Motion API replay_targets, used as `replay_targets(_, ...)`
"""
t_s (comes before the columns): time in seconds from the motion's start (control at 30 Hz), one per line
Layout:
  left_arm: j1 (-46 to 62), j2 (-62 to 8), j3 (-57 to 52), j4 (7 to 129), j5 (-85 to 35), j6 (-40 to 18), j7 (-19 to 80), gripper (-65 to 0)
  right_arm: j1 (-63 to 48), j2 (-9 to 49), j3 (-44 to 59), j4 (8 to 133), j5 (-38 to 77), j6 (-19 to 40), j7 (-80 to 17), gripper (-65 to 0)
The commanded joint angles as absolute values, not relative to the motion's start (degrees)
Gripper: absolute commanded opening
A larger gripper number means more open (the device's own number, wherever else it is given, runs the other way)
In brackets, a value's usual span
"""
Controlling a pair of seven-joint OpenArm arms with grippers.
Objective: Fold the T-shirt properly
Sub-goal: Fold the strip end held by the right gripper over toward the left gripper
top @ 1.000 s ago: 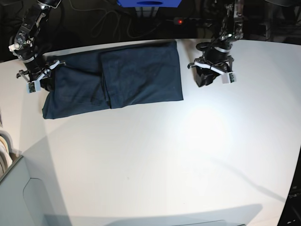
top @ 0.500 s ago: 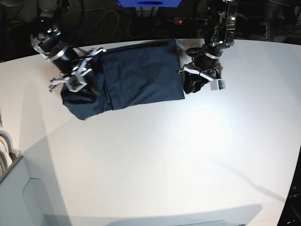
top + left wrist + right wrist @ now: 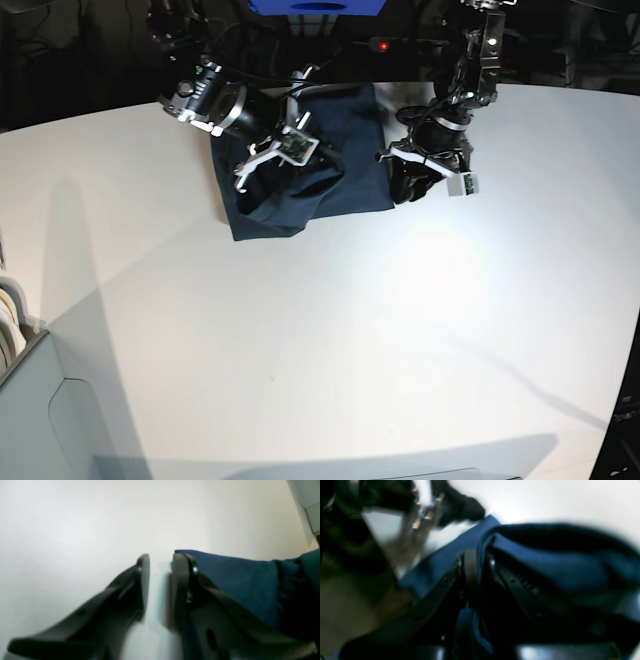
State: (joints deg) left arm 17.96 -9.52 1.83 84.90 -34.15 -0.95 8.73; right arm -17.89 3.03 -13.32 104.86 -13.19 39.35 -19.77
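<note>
Your T-shirt [image 3: 340, 170] lies at the far side of the white table [image 3: 330, 340], bunched into a dark navy heap, its near left corner hanging down to a point.

Your right gripper [image 3: 477, 562] is clamped on a fold of the T-shirt; in the right wrist view blue cloth runs between the closed fingers [image 3: 470, 567]. In the base view that arm [image 3: 215, 100] reaches in from the far left, over the cloth.

Your left gripper [image 3: 160, 562] sits at the T-shirt's right edge, jaws a narrow gap apart with bare table between them. Its right finger [image 3: 180, 580] touches the cloth's corner.
</note>
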Motion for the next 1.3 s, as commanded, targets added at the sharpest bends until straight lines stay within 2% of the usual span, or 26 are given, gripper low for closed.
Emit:
replay_targets(0.0,18.4,-9.9,1.9,85.0,-33.6,0.0,10.7,-49.4,-16.7,2.9,-14.5,105.1,-11.6,40.0,-17.5,-64.9)
replay_targets(0.4,18.9,-10.2,1.9,85.0,-33.6,0.0,10.7,-49.4,-11.8,-1.3,-16.2,97.8,-11.8,40.0,-17.9,-64.9)
replay_targets(0.67,20.2,-10.5,1.3,85.7,-33.6,0.0,10.7,-49.4,-11.7,-1.3,-16.1,95.2,-11.8,40.0,-17.9,-64.3)
replay_targets(0.73,20.8,-11.6,0.7,86.5,-34.0,0.2,10.7,-49.4,-11.7,-1.3,-16.0,95.2,-11.8,40.0,-17.9,-60.4)
replay_targets(0.8,21.4,-12.1,-0.3,87.9,-34.2,0.2,10.7,-49.4,-11.7,-1.3,-15.3,95.1,-11.8,40.0,-18.0,-53.3)
replay_targets(0.97,25.0,-12.2,-5.4,92.5,-34.2,0.3,10.7,-49.4,-12.4,-1.3,-12.7,97.2,-11.8,40.0,-17.9,-29.8)
replay_targets(1.03,26.6,-12.2,-8.3,94.4,-34.2,0.2,10.7,-49.4,-13.9,-1.2,-11.7,100.1,-11.8,40.0,-17.9,-23.7)
replay_targets(1.1,27.8,-12.2,-10.9,95.6,-34.2,0.1,10.7,-49.4,-15.6,-1.2,-10.3,104.0,-11.8,40.0,-17.6,-21.4)
replay_targets(1.27,29.3,-12.1,-16.2,96.6,-34.2,0.0,10.7,-49.4,-20.4,-1.2,-5.6,114.4,-11.8,40.0,-17.9,-21.0)
